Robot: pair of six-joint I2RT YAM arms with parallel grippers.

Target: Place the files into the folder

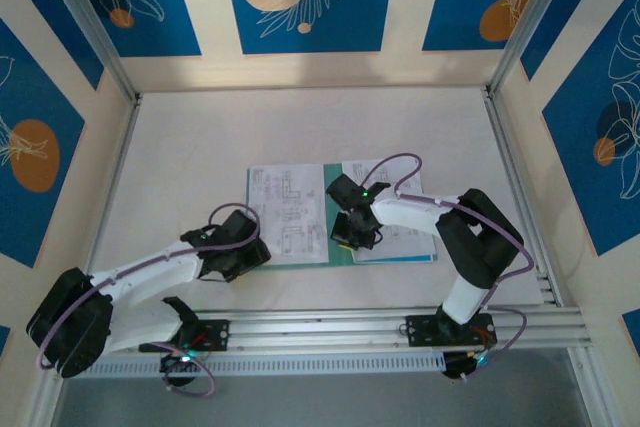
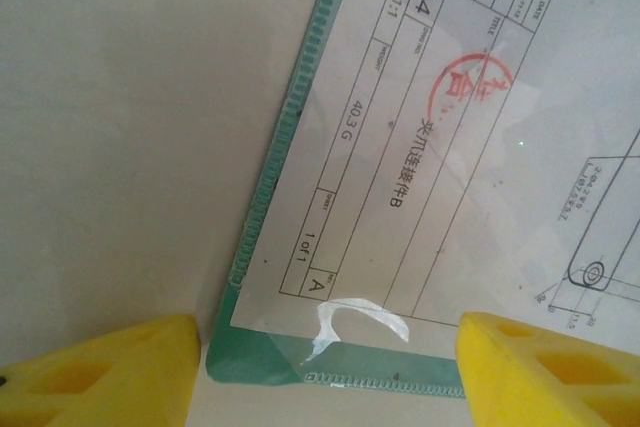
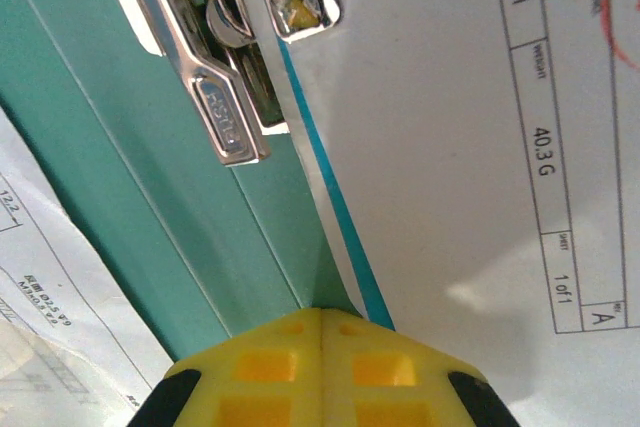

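The teal-green folder lies open in the middle of the table. One printed file lies on its left half and another on its right half. My left gripper hovers open at the folder's near left corner. Its yellow fingers stand on either side of that corner and of the sheet there. My right gripper is shut with nothing between its jaws. Its tips rest on the folder's spine, beside the metal clip and the blue-edged file.
An aluminium rail runs along the near edge, in front of the arm bases. Metal frame posts and patterned walls close in the white table at the sides and back.
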